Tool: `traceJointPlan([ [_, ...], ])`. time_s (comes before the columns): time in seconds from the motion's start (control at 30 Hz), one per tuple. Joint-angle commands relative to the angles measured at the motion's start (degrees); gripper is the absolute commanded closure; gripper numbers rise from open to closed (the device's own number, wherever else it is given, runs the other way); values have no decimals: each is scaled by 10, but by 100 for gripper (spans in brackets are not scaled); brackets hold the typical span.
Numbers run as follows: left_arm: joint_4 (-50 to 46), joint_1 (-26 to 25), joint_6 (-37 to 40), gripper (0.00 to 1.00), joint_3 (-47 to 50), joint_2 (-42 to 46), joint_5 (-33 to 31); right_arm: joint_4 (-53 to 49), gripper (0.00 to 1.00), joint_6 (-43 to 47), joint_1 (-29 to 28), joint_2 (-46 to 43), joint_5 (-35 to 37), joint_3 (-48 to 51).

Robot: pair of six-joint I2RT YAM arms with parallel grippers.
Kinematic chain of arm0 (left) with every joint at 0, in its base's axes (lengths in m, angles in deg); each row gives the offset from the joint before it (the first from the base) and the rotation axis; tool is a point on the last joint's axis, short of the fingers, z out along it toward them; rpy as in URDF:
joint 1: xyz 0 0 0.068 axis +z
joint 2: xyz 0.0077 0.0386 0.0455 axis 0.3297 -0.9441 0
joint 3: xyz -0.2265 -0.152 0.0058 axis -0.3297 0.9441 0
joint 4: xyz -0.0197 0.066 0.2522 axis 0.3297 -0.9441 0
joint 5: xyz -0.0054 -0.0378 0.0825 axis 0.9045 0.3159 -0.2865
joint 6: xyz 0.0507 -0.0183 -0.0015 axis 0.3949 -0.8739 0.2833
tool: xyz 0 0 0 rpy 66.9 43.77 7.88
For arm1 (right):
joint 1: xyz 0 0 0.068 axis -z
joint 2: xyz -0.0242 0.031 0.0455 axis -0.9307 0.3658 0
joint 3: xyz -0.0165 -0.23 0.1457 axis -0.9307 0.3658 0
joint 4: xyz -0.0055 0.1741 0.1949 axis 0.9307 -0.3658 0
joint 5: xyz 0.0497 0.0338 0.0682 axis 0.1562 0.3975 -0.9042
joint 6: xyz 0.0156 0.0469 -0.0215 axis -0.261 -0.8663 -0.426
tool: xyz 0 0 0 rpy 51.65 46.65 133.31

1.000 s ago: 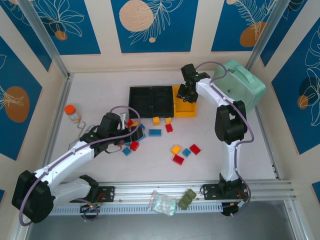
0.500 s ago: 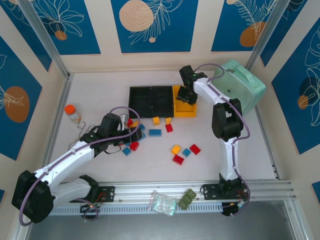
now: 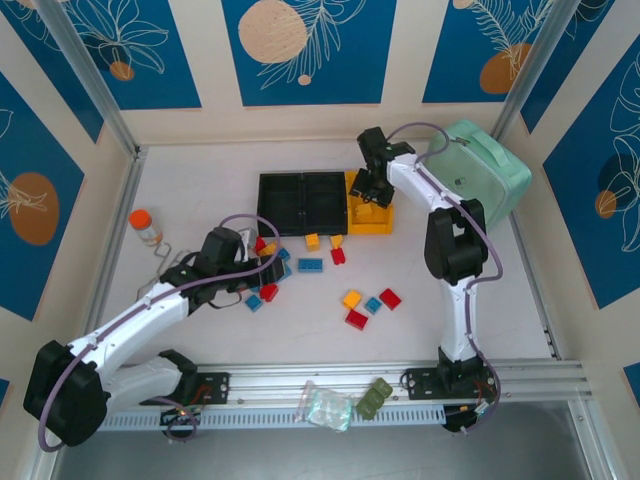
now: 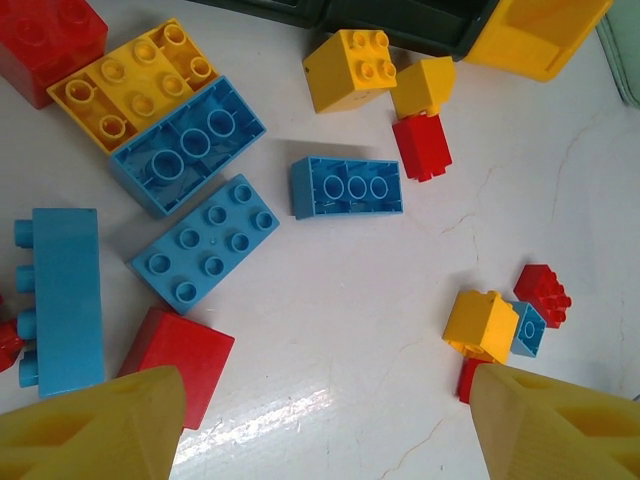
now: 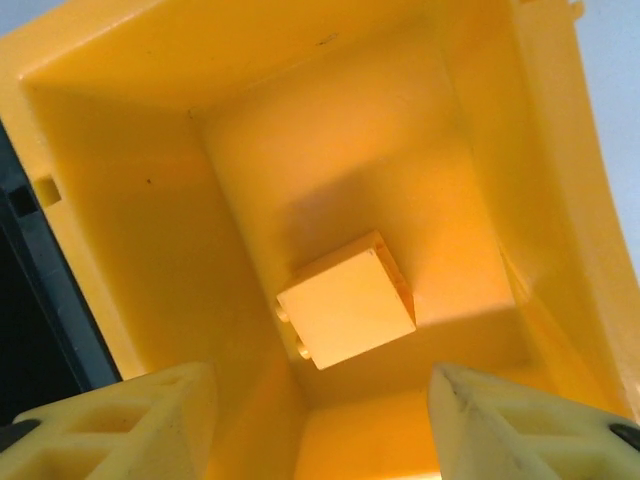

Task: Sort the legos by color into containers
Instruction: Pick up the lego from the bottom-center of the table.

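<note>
Nearest my bases, a loose cluster of bricks (image 3: 366,305) in red, blue and orange-yellow lies scattered. At 10 o'clock from it my left gripper (image 4: 325,430) hangs over the main pile, jaws wide with nothing between them. A red brick (image 4: 180,360) sits just by the left fingertip, and blue bricks (image 4: 205,240) crowd in at 11 o'clock. Risk: closing here could pinch two bricks at once or shove their neighbours, because they lie so tightly packed. Farther out at 12 o'clock, the black bins (image 3: 300,200) join the yellow bin (image 5: 130,150). My right gripper (image 5: 320,420) is over the yellow bin, fingers spread and holding nothing. A yellow brick (image 5: 345,310) lies inside on the floor, on its side. Risk: I judge the fingers low, so a sideways swing could hook the rim and drag the row. All the bricks look small, glossy, hard and studded.
</note>
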Motion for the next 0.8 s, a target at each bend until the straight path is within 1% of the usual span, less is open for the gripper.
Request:
traceJointPlan([
  [0.0, -9, -5, -1, 25, 8, 11, -11, 8, 43, 7, -8, -66, 3, 34],
  [0.27, 31, -4, -24, 25, 17, -11, 17, 57, 44, 10, -26, -189, -8, 179],
  [0.47, 47, -10, -20, 26, 8, -34, 42, 74, 43, 14, -39, -274, 12, 286],
  [0.6, 53, -21, -10, 27, -4, -54, 57, 74, 43, 11, -39, -323, 3, 348],
  [0.67, 55, -30, -2, 28, -12, -68, 65, 71, 42, 4, -39, -350, -4, 381],
  [0.77, 62, -50, 8, 27, -24, -88, 68, 58, 34, -17, -41, -392, 5, 431],
])
